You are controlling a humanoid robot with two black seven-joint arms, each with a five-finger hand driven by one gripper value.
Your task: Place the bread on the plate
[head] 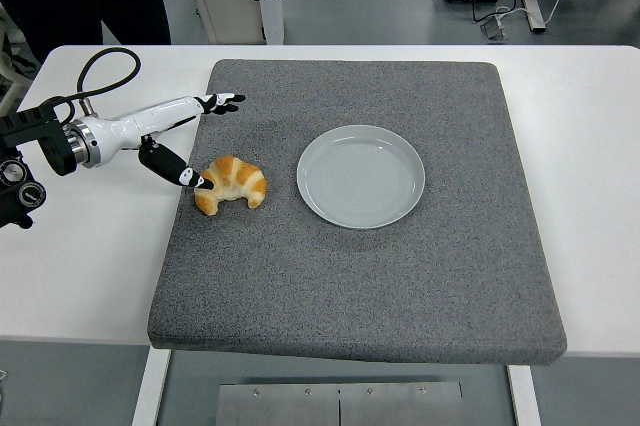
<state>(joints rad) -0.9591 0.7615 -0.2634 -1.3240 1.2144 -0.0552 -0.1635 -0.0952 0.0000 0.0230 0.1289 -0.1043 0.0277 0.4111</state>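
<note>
Croissant (231, 184) sits on the grey mat (400, 276), just left of the empty pale plate (361, 175) and not touching it. Left of the croissant, the robot's left hand (180, 136) is spread wide: its thumb tip reaches the pastry's left edge, while the fingers (222, 102) stretch out above it, holding nothing.
</note>
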